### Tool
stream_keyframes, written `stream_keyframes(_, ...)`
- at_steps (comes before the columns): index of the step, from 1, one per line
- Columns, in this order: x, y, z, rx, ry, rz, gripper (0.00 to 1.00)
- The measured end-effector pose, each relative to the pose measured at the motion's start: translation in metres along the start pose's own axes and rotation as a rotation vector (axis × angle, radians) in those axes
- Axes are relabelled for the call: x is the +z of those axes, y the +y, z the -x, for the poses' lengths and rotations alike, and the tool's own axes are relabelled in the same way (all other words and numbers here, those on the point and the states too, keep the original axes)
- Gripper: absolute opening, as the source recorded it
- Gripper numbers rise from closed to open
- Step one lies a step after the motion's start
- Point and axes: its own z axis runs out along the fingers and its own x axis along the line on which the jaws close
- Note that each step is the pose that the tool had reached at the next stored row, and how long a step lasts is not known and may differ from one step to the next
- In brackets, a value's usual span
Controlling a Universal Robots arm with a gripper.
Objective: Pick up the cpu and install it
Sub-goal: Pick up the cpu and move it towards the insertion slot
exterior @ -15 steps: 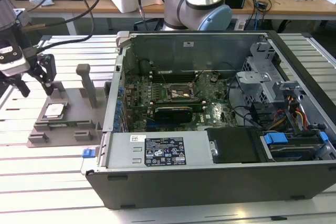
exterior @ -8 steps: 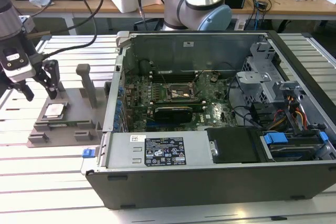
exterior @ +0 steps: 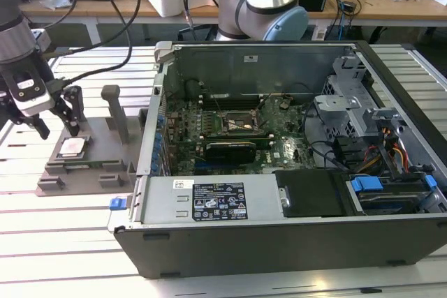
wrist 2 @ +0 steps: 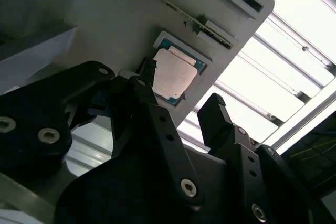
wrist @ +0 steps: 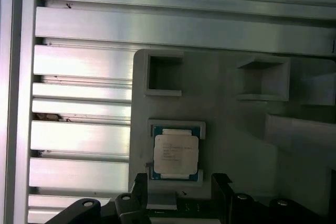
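The cpu [exterior: 72, 147] is a small square chip with a silver top, lying flat in a recess of the grey holder tray [exterior: 105, 165] at the exterior view's left. It appears in both wrist views, as the cpu [wrist 2: 173, 74] and the cpu [wrist: 176, 153]. My gripper [exterior: 57, 129] hangs just above and beside the chip, open, with nothing between its black fingers [wrist 2: 152, 108]. In the first wrist view the gripper [wrist: 180, 182] straddles the chip's near edge without touching it. The motherboard socket [exterior: 241, 122] lies inside the open computer case.
The open computer case [exterior: 293, 242] fills the middle and the exterior view's right, with cables, a drive bay and a raised side wall. One tall grey post stands on the holder tray beside the gripper. The ribbed aluminium table [wrist: 79, 140] surrounds the tray.
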Motion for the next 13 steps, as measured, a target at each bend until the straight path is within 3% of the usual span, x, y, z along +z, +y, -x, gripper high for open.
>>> stream_keyframes(6,0.0134,0.002,0.0014,-0.008,-0.0001,0.0006,0.6)
stream_keyframes(9,0.0383,0.005,0.0014,-0.008,-0.0001,0.0006,0.6)
stream_keyframes(11,0.0474,0.0104,0.0012,-0.008,-0.0003,0.0007,0.6)
stream_keyframes(13,0.0489,0.0109,0.0001,-0.009,-0.0002,0.0007,0.6)
